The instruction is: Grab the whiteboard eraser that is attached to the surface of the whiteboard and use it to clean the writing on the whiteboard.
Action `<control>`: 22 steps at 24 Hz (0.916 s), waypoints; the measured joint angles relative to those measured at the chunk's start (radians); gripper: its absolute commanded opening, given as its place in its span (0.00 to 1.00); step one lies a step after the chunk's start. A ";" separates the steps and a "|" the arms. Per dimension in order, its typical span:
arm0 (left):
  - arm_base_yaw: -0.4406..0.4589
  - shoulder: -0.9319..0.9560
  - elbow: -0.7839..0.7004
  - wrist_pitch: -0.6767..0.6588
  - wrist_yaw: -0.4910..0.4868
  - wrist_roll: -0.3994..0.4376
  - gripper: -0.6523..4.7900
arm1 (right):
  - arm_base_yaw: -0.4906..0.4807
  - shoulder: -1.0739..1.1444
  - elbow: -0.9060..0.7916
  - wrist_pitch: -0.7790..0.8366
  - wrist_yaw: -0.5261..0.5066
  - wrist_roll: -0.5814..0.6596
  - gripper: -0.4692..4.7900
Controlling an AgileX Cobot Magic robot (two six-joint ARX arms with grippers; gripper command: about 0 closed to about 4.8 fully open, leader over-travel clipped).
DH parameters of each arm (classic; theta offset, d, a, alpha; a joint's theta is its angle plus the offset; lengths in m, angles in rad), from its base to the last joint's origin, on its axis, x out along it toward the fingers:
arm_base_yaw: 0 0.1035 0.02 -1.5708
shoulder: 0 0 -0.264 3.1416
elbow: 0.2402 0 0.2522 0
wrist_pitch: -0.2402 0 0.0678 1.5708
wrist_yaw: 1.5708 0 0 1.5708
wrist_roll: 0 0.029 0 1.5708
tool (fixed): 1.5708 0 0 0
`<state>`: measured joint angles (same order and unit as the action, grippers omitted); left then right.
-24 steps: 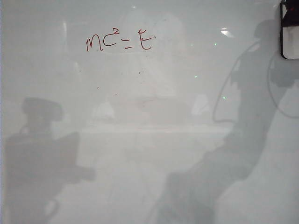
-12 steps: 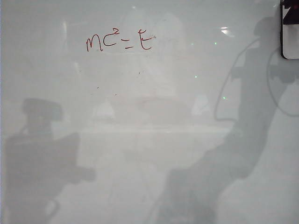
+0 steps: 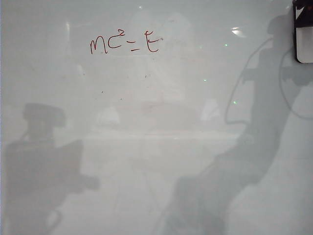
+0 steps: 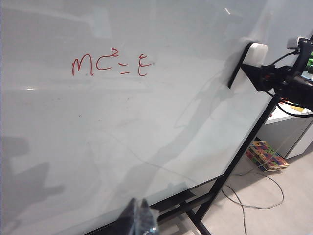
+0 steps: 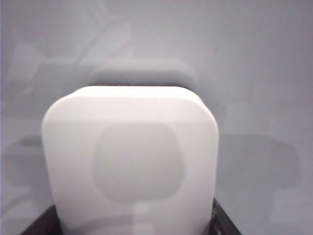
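The left gripper point(image 4: 139, 215) hangs nearest its wrist camera, off the board's lower edge, its jaws pressed together on nothing. Beyond it, the large glossy white-grey whiteboard point(image 3: 156, 147) carries thin red handwritten marker writing point(image 3: 124, 43) at 11 o'clock in the exterior view. Farthest, at 2 o'clock, the small white rounded-rectangular eraser with black felt edge point(image 5: 129, 161) sits against the board. The right gripper point(image 4: 261, 76) straddles it; its jaws pinch it.

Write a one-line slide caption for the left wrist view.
Right gripper at the whiteboard eraser on the whiteboard, red writing unwiped, left gripper idle below.
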<state>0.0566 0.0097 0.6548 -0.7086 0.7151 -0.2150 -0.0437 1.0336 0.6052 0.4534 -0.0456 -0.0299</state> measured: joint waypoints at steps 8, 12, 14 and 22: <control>0.000 0.000 0.000 -0.002 -0.048 0.002 0.11 | 0.251 -0.245 0.039 -0.274 -0.001 0.000 0.29; 0.000 0.000 0.000 -0.007 -0.119 0.035 0.11 | 0.493 -0.233 0.131 -0.397 0.181 -0.053 0.32; 0.000 0.000 0.000 -0.006 -0.169 0.043 0.11 | 0.628 -0.187 0.169 -0.403 0.291 -0.132 0.32; 0.000 0.000 0.000 0.011 -0.322 0.043 0.11 | 0.941 0.229 0.285 -0.183 0.623 -0.472 0.39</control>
<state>0.0566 0.0093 0.6552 -0.6979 0.3935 -0.1715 0.8974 1.2629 0.8906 0.2707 0.5774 -0.5014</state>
